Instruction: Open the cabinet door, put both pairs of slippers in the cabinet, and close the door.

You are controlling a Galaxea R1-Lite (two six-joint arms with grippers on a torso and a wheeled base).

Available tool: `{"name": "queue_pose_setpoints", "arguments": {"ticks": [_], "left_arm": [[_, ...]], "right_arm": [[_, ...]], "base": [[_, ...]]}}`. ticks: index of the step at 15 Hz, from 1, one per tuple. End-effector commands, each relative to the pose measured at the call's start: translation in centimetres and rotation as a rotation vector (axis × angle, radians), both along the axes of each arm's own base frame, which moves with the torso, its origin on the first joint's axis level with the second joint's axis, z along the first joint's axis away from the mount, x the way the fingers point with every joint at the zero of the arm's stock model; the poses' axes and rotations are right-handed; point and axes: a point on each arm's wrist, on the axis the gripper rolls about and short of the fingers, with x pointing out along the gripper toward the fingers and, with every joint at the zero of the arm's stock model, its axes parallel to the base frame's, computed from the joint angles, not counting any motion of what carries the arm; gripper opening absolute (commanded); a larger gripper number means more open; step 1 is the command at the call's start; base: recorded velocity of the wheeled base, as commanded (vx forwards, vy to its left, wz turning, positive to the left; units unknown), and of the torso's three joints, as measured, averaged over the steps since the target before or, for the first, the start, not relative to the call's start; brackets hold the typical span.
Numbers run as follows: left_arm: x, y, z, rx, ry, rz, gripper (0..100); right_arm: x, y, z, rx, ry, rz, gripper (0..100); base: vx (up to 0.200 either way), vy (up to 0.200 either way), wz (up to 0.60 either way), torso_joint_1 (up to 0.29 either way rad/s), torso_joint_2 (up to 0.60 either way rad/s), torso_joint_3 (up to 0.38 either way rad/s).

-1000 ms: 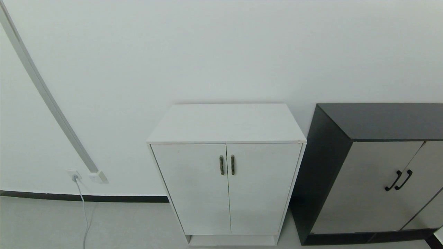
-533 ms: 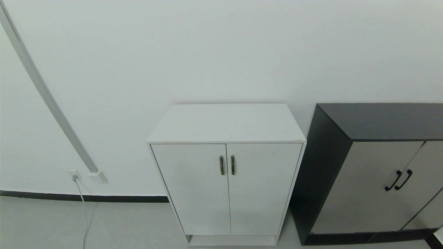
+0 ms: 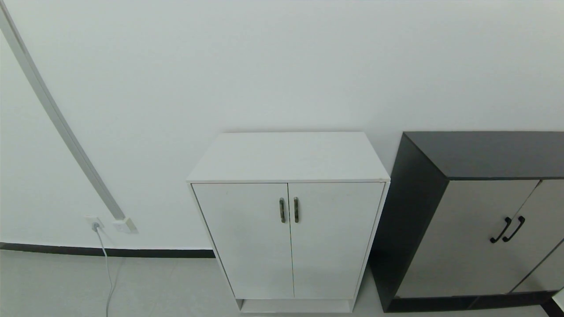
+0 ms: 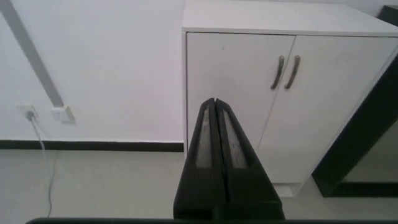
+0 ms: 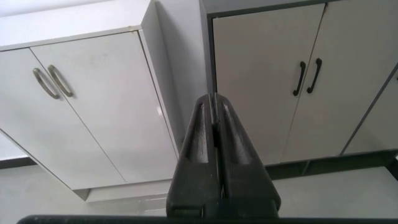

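Note:
A white two-door cabinet [image 3: 288, 229] stands against the wall with both doors closed. Two dark vertical handles [image 3: 289, 210] sit side by side at the doors' meeting edge. The left wrist view has the same cabinet [image 4: 249, 81] and its handles [image 4: 285, 72] ahead of my left gripper [image 4: 214, 102], which is shut with nothing in it and well short of the doors. My right gripper [image 5: 213, 98] is shut too and empty, in front of the gap between the white cabinet [image 5: 93, 106] and the dark one.
A black cabinet [image 3: 476, 211] with grey doors and black handles [image 3: 507, 229] stands right beside the white one. A wall socket [image 3: 94, 224] with a grey cable [image 3: 108, 273] and a slanted cable duct [image 3: 57, 119] are at left. Bare grey floor [image 3: 66, 286] lies in front.

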Motion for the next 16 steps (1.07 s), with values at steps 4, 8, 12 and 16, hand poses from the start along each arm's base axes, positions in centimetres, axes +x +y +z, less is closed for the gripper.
{"name": "queue_pose_setpoints", "arguments": {"ticks": [4, 8, 12, 16], "left_arm": [[-0.01, 0.12, 0.02, -0.009, -0.003, 0.05, 0], [-0.01, 0.12, 0.02, -0.009, -0.003, 0.05, 0], [-0.01, 0.09, 0.02, -0.006, -0.002, 0.042, 0], [-0.01, 0.09, 0.02, -0.004, -0.002, 0.042, 0]], "right_arm": [[0.01, 0.0, 0.01, 0.001, 0.001, -0.001, 0], [0.01, 0.0, 0.01, 0.004, 0.001, -0.001, 0], [0.01, 0.0, 0.01, -0.005, 0.002, 0.0, 0], [0.01, -0.01, 0.01, -0.003, 0.002, -0.003, 0]], "base": [[0.0, 0.0, 0.0, 0.0, 0.0, 0.0], [0.0, 0.0, 0.0, 0.0, 0.0, 0.0], [0.0, 0.0, 0.0, 0.0, 0.0, 0.0], [0.0, 0.0, 0.0, 0.0, 0.0, 0.0]]}}
